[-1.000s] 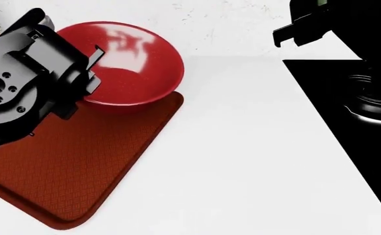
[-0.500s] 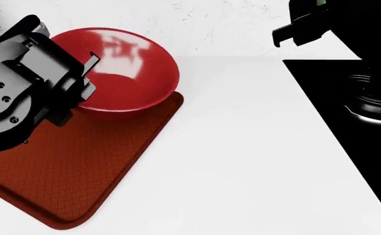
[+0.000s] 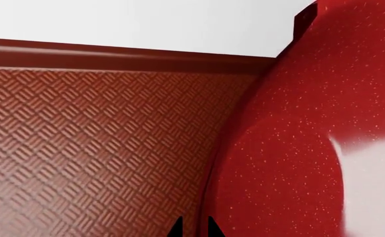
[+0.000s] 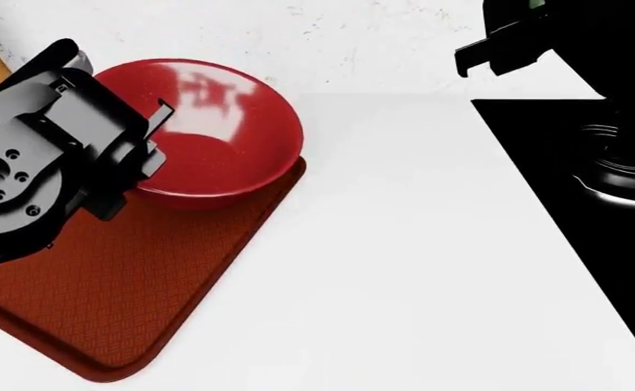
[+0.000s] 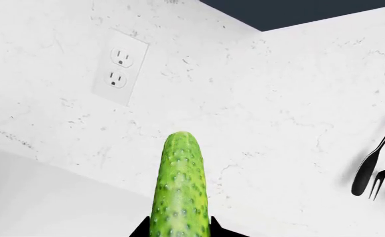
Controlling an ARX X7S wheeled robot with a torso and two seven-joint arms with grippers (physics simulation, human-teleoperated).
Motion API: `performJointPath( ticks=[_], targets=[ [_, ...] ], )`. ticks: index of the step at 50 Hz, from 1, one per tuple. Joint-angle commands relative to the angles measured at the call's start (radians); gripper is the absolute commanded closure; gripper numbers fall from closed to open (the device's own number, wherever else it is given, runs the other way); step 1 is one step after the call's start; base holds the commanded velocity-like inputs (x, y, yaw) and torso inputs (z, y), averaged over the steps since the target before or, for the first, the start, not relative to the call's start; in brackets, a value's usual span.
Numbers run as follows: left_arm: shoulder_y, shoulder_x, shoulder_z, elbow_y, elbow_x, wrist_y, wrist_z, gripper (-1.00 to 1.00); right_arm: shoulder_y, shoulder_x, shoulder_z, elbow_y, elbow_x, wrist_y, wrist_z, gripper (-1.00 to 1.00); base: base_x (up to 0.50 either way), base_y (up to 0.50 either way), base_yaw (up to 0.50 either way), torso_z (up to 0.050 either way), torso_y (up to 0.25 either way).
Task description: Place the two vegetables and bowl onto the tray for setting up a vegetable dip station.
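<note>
The bowl [image 4: 213, 130] sat at the far corner of the tray [image 4: 132, 285], at the left of the scene, its far rim overhanging the tray's far edge toward the wall. We could not tell whether its base lay fully inside the raised rim. Our left gripper [image 4: 152, 130] was at the bowl's left rim, one thin finger showing inside the lip, so we judged it pinched onto the rim, though the pads themselves were hidden. In the left wrist view the bowl's inside filled one side, just beside the crosshatch floor.

Our right gripper [image 5: 178, 232] held the cucumber [image 5: 179, 187], which pointed up toward a marble wall with an outlet [image 5: 118, 66]; a spoon and fork [image 5: 373, 170] hung nearby. In the head view that arm [image 4: 578, 49] was a dark shape at the far right, well apart from the tray. We saw no carrot.

What we feared most was the bowl being let go while resting partly on the tray's rim, which could leave it tilted or let it slide off onto the counter. The bowl also claimed much of the far end, so the cucumber might knock it on the way in.
</note>
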Motion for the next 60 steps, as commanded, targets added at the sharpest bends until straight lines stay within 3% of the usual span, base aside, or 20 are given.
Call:
performJointPath(
  ticks=[1,18,19,37,60],
  targets=[
    [0.006,-0.001,-0.003,0.002,0.007,0.004,-0.003,1.0,0.006,0.002,0.002,-0.003,-0.008,0.004,-0.001,1.0,0.0,0.0,0.0,0.0,0.0],
    [0.027,-0.005,-0.026,-0.009,-0.006,-0.004,0.01,1.0,0.007,0.001,-0.002,-0.003,-0.01,0.0,-0.002,1.0,0.0,0.0,0.0,0.0,0.0],
    [0.022,-0.007,-0.027,-0.004,-0.004,-0.003,0.006,-1.0,0.007,0.001,-0.003,-0.003,-0.011,0.0,-0.003,1.0,0.0,0.0,0.0,0.0,0.0],
    [-0.023,-0.031,-0.027,0.029,0.01,0.002,-0.047,-1.0,0.012,0.006,-0.002,0.004,-0.012,-0.005,-0.005,1.0,0.0,0.0,0.0,0.0,0.0],
    [-0.274,-0.168,-0.028,0.135,0.116,0.035,-0.175,-1.0,0.014,-0.019,0.0,-0.012,0.022,-0.011,-0.012,1.0,0.0,0.0,0.0,0.0,0.0]
  ],
)
